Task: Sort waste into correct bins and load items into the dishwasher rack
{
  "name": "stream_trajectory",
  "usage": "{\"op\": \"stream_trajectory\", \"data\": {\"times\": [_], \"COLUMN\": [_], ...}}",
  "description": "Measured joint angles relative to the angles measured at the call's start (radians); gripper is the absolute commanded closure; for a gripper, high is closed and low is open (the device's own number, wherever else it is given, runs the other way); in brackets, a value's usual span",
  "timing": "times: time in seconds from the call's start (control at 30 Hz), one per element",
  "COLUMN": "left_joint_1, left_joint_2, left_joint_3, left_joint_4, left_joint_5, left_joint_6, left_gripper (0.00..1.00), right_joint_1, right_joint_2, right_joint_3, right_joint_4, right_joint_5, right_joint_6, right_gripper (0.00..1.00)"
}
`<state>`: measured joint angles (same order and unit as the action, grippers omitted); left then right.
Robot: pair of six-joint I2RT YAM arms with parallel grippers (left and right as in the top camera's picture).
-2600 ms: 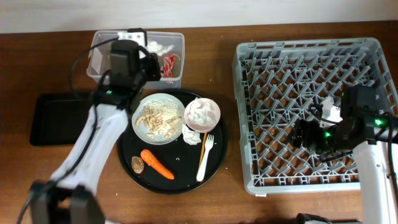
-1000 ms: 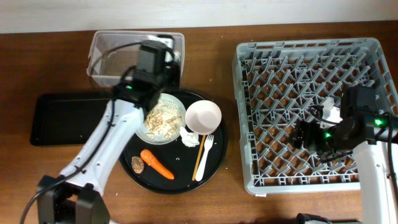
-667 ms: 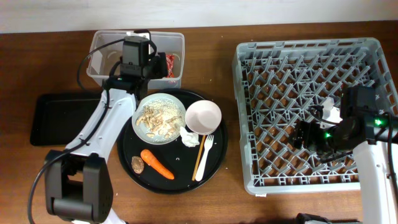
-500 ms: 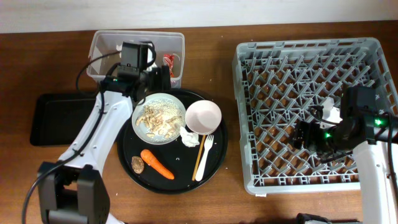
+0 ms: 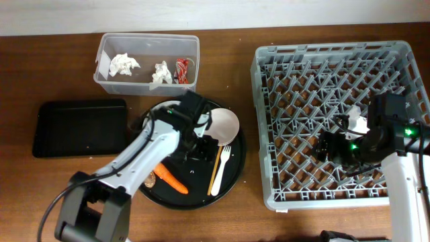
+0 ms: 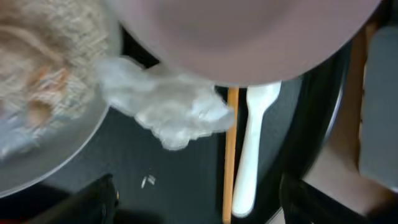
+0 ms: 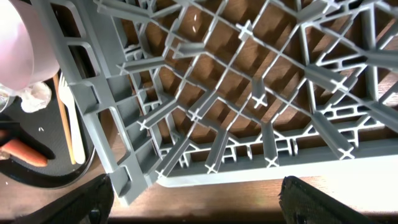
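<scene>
Grey plastic dominates the right of the overhead view: the dishwasher rack [image 5: 302, 87], standing on the brown desk [image 5: 228, 67]. The right fingers [image 7: 87, 202] hang above the rack's pegs, spread wide and gripping nothing. In the right wrist view we see both tips framing the rack's corner.

We mark the left fingers [image 6: 93, 200] low over the round black tray [image 5: 201, 191], also wide apart and empty. A crumpled white tissue [image 6: 168, 106] lies just ahead of the gap between the tips, and neither tip touches it. One edge of it runs under the rim of the pink bowl [image 5: 225, 124]. The other edge meets the grey-white bowl [image 6: 37, 143], which holds beige food scraps [image 6: 31, 81].

A pale fork [image 5: 222, 168] lies just right of the tissue, with a thin tan stick [image 6: 231, 155] alongside. The carrot [image 5: 171, 179] and the small brown lump [image 5: 148, 179] rest near the tray's front edge.

In the clear tub [image 5: 148, 84] we count two tissues [image 5: 123, 65] and a red wrapper [image 5: 183, 67]. The shallow black tray [image 5: 80, 128] lies left of the round tray.
</scene>
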<state>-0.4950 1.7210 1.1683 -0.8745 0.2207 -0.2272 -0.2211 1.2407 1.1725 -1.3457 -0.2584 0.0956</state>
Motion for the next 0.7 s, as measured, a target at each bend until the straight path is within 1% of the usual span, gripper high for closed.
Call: {"op": "stream_trajectory", "data": {"times": [0.13,0.33,0.57,0.6,0.63,0.7], "left_joint_1": [-0.031,-0.034,-0.101,-0.101,-0.101,-0.101], "left_joint_2": [0.0,0.0,0.005,0.017,0.027,0.037], "left_joint_3": [-0.073,-0.079,-0.079,-0.079,-0.08,-0.08], "left_joint_4": [0.126,0.161,0.188,0.193,0.201,0.222], "left_joint_5": [-0.054,-0.078,-0.117,-0.123,-0.125,-0.144], "left_joint_6": [-0.002,-0.029,-0.063,-0.066,-0.068,-0.075], "left_gripper": [0.18,0.18,0.19,0.24,0.32,0.44], "right_joint_1": [0.0,0.0,0.0,0.0,0.0,0.0], "right_joint_2": [0.0,0.0,0.0,0.0,0.0,0.0], "right_joint_3": [0.0,0.0,0.0,0.0,0.0,0.0], "right_joint_4": [-0.002,-0.001,-0.001,-0.002,-0.001,-0.001], "right_joint_5": [0.0,0.0,0.0,0.0,0.0,0.0], "right_joint_6": [0.001,0.0,0.001,0.001,0.001,0.001], "right_gripper": [0.11,0.11,0.11,0.11,0.11,0.11]}}
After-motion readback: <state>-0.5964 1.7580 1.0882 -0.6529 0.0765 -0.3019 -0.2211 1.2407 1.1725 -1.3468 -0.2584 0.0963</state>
